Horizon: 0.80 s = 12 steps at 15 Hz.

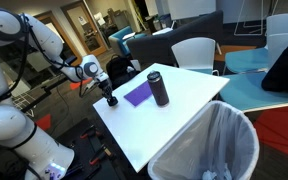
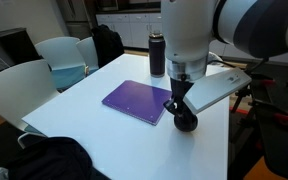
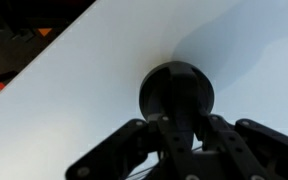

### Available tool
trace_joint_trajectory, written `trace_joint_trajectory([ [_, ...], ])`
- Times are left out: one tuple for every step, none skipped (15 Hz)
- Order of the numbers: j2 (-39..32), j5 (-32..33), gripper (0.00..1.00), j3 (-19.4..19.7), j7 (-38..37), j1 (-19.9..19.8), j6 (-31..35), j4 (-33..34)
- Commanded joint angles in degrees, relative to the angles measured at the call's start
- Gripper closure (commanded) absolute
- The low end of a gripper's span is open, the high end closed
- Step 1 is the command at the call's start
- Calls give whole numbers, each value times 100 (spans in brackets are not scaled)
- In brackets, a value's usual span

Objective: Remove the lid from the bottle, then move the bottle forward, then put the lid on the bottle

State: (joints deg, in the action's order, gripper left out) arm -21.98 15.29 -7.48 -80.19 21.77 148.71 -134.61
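The tall dark bottle (image 1: pixel 159 88) (image 2: pixel 157 55) stands upright on the white table, beyond the purple sheet. My gripper (image 2: pixel 181 108) (image 1: pixel 110 97) (image 3: pixel 179 120) points straight down near the table's edge, well away from the bottle. It is shut on the small round black lid (image 2: pixel 185 122) (image 3: pixel 176 92) (image 1: pixel 111 101). The lid sits at or just above the tabletop, beside the sheet's corner; I cannot tell whether it touches. In the wrist view the lid shows as a dark disc between the fingers.
A flat purple sheet (image 1: pixel 137 95) (image 2: pixel 136 100) lies on the white table (image 1: pixel 184 110) (image 2: pixel 94 125) between lid and bottle. A plastic waste bin (image 1: pixel 209 145) stands by one table corner. Chairs (image 2: pixel 59 55) (image 1: pixel 196 52) surround the table.
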Motion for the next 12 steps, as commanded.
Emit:
trace_joint_trajectory([
  [-237, -46, 94, 132, 54, 143, 118, 158],
  [-285, -58, 94, 144, 63, 161, 95, 189],
  [-326, -70, 88, 154, 83, 180, 35, 218],
  [-366, -98, 52, 152, 111, 189, -6, 249],
  [-390, -130, 51, 145, 151, 188, -45, 270],
  [-383, -161, 46, 147, 162, 194, -79, 275],
  [-302, -284, 37, 84, 250, 139, -179, 254],
  [-213, -395, 31, 37, 326, 89, -216, 224],
  [37, -671, 22, -94, 540, -59, -346, 131],
  [396, -947, 16, -180, 767, -190, -569, -5],
  [681, -1064, 8, -115, 783, -195, -753, -69],
  [938, -1054, 1, 28, 603, -144, -1013, -73],
])
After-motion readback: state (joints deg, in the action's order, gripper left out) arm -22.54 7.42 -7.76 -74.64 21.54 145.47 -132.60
